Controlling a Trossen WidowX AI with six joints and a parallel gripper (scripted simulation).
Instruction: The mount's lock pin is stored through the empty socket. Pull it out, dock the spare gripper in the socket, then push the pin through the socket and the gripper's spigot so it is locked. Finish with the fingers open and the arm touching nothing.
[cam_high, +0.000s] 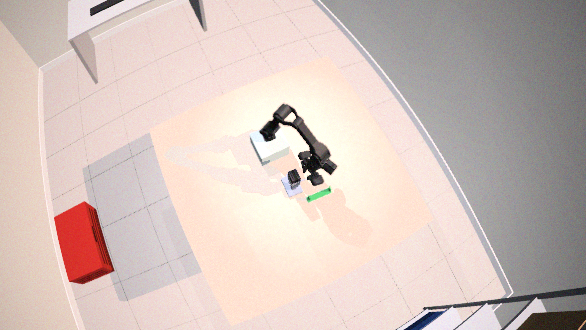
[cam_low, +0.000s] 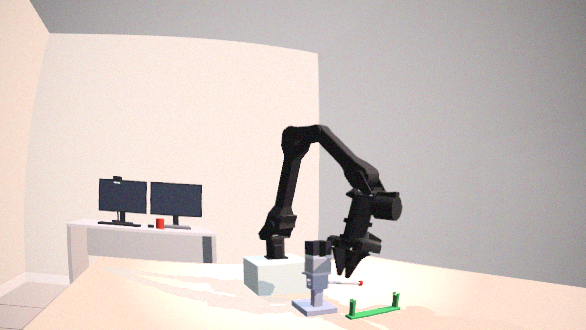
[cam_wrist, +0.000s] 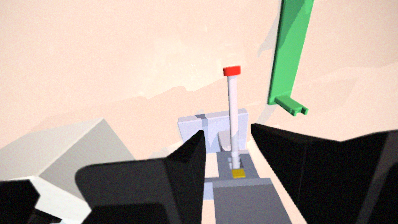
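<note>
The pale blue-grey mount (cam_high: 286, 188) (cam_low: 314, 309) (cam_wrist: 192, 129) stands upright. The spare gripper (cam_high: 294, 177) (cam_low: 318, 248) (cam_wrist: 250, 200), a grey body with black jaws on top, stands upright on the mount's socket. The lock pin (cam_low: 347, 283) (cam_wrist: 232, 102) has a white shaft and a red head. It sticks out sideways from the socket, with much of its shaft outside; how deep its tip sits is hidden. My gripper (cam_low: 344, 275) (cam_wrist: 227, 131) is open and empty, pointing down. Its fingertips are above the pin's shaft, beside the spare gripper, apart from both.
A green rack (cam_high: 319, 195) (cam_low: 375, 312) (cam_wrist: 290, 55) with two upright forked ends lies beside the mount on the pin-head side. The arm's pale base block (cam_high: 272, 146) (cam_low: 277, 277) (cam_wrist: 80, 145) stands behind the mount. A red cabinet (cam_high: 80, 242) is farther off.
</note>
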